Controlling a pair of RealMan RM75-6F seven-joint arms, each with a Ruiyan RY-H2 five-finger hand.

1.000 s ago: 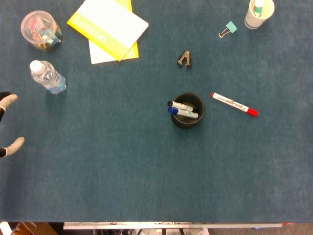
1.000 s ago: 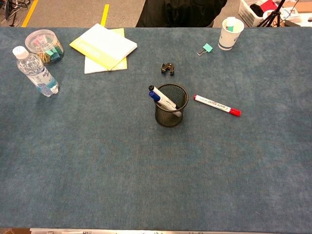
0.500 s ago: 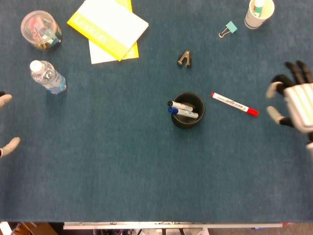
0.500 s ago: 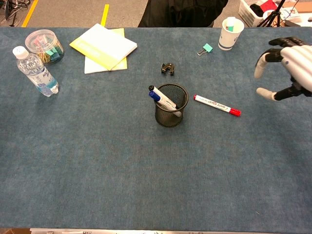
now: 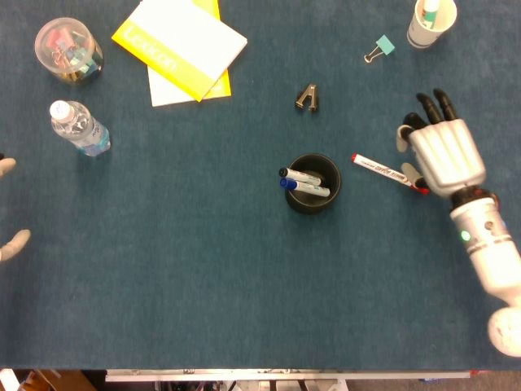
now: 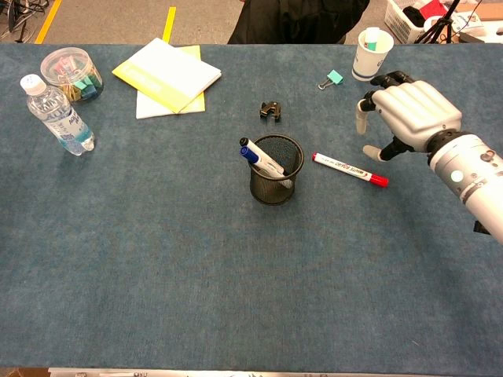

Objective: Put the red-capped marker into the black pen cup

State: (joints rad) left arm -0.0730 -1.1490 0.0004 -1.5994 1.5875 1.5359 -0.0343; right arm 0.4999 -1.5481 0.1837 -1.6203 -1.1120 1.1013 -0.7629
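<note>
The red-capped marker lies flat on the blue table, just right of the black mesh pen cup. Two markers with dark caps stand in the cup. My right hand hovers over the marker's red-cap end with its fingers spread and nothing in it. In the head view it covers most of the cap. Only fingertips of my left hand show at the left edge of the head view, apart and empty.
A black binder clip lies behind the cup. A teal binder clip and a paper cup sit at the back right. Yellow and white notebooks, a clear jar of clips and a water bottle occupy the back left.
My right hand came in from the right edge and moved left until it hangs over the marker's red end. My left hand drew slightly further off the left edge.
</note>
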